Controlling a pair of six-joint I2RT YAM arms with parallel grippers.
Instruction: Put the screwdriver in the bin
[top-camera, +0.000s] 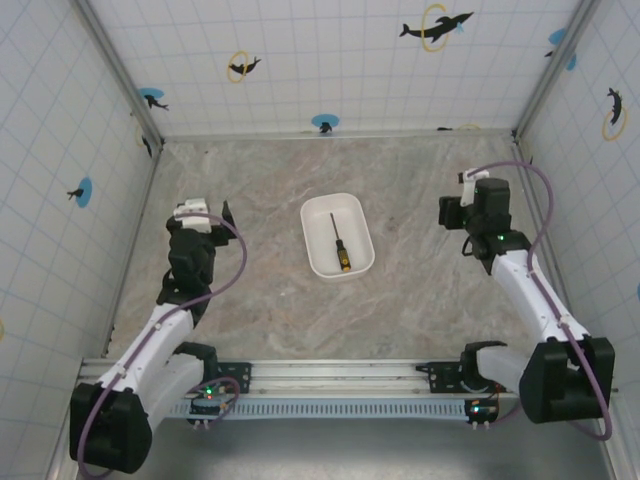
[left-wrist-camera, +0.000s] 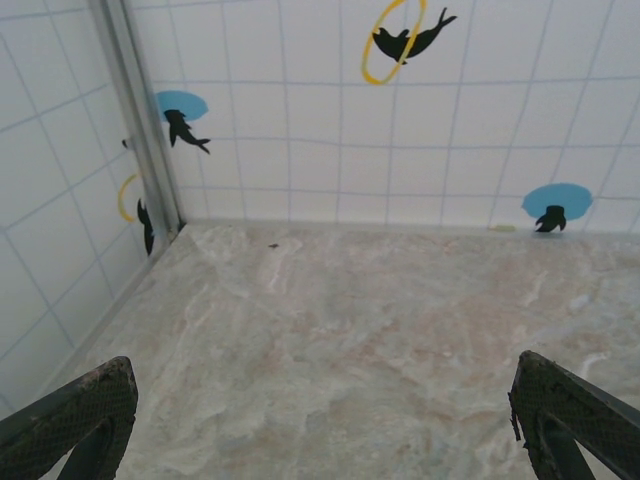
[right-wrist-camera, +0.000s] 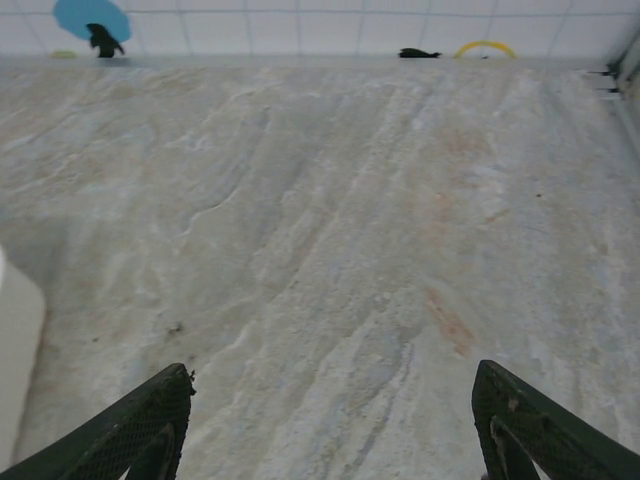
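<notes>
The left pincer (top-camera: 205, 213) is held released over the worktop (top-camera: 260, 320). Its two dark fingers (left-wrist-camera: 75, 420) are spread far apart at the bottom corners of the left wrist view, with only bare marbled stone between them. The right pincer (top-camera: 472, 195) is likewise released, its dark green fingers (right-wrist-camera: 125, 430) wide apart over bare stone and gripping nothing. Seen from above, the two pincers sit on opposite sides of the worktop, the left one near the left wall and the right one near the right wall, both pointing toward the back wall. Between them, close to the centre of the worktop, lies the bin (top-camera: 308, 232), a shallow white tray with rounded corners, its long side running roughly front to back at a slight slant. The screwdriver (top-camera: 337, 243) lies flat inside the bin on its floor, the thin dark shaft pointing toward the back wall and the yellow-orange and black handle toward the bin's near end. The screwdriver is well apart from both pincers: it lies to the right of the left pincer and to the left of the right pincer, roughly level with them. At the left border of the right wrist view a pale rounded edge of the bin shows, above the left finger. White tiled walls (top-camera: 330, 60) with dolphin stickers enclose the worktop on three sides.
</notes>
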